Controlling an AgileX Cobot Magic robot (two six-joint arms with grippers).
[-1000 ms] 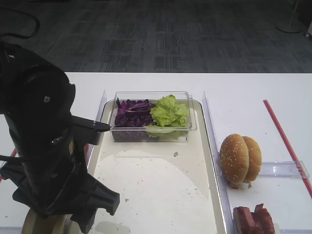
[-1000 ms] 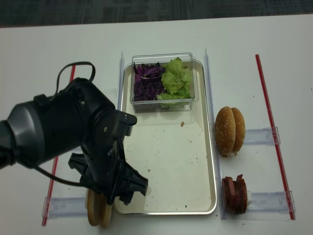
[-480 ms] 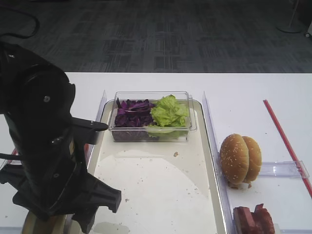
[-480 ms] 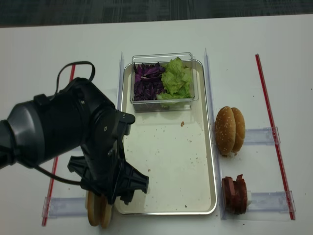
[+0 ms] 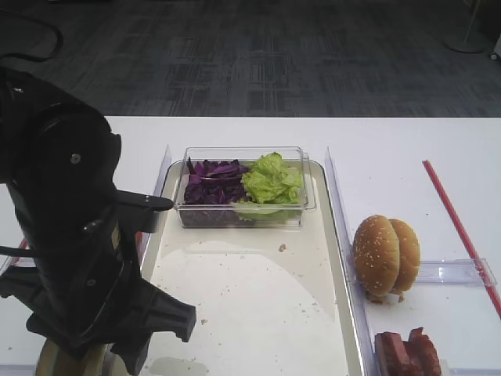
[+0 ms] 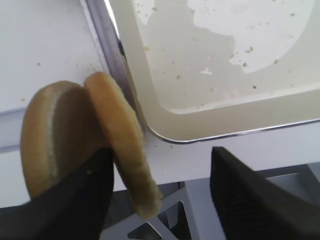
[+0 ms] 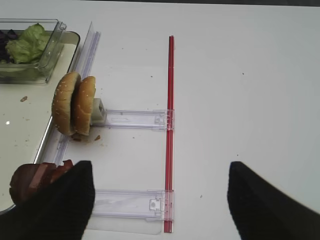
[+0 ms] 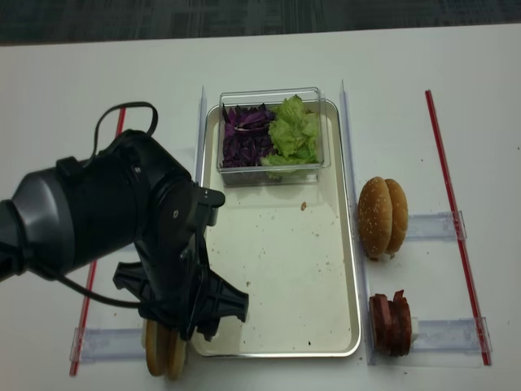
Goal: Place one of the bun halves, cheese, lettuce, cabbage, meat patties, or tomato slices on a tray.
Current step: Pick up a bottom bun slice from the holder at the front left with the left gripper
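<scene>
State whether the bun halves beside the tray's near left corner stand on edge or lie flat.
On edge. In the left wrist view the two bun halves stand upright side by side, just outside the tray, cut faces vertical.

From overhead I see my left arm (image 8: 122, 236) covering most of the bun halves (image 8: 163, 352) and the tray's (image 8: 281, 261) near-left corner. In the left wrist view, blurred dark fingers (image 6: 250, 195) are cut off below. The meat patties (image 5: 407, 352) are cropped by the lower edge.
</scene>
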